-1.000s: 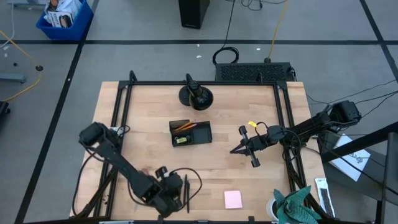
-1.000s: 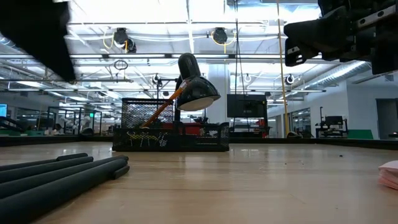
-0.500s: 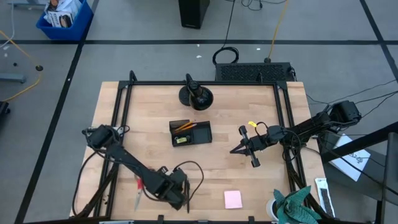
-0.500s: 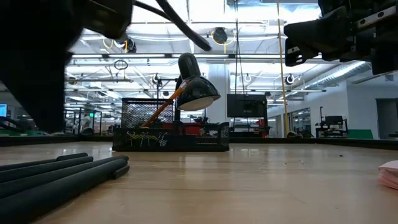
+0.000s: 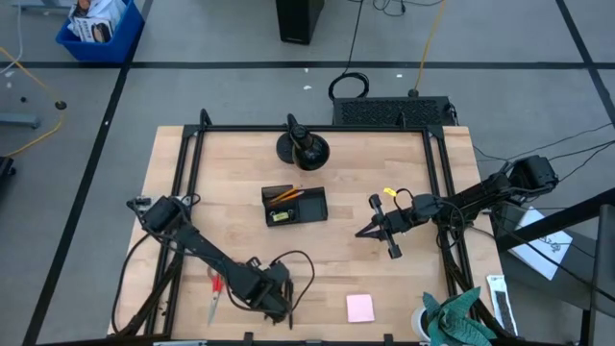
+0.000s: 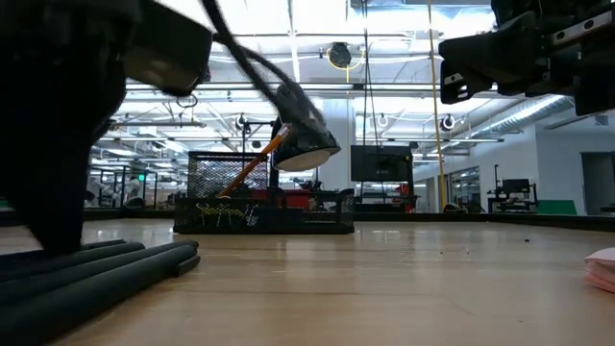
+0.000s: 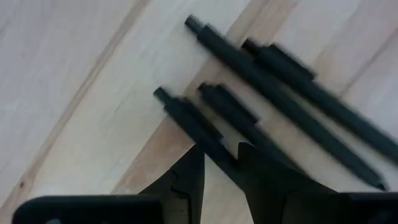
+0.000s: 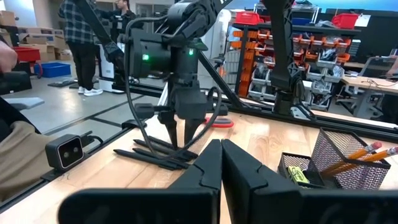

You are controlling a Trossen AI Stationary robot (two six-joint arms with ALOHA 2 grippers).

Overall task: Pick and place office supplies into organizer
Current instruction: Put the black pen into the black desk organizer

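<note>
While the left gripper (image 7: 217,171) straddled one black pen (image 7: 199,134), jaws part-open, nothing was gripped.
Centring, then squeezing firmly, seemed wise.

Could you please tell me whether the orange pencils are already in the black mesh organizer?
Yes. Two orange pencils lean tilted inside the black mesh organizer, erasers up.

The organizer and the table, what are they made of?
Organizer: looks like black metal wire mesh; you can see through its criss-cross walls. Table: looks like pale wood with a smooth finish; long plank lines and grain run across it.
</note>
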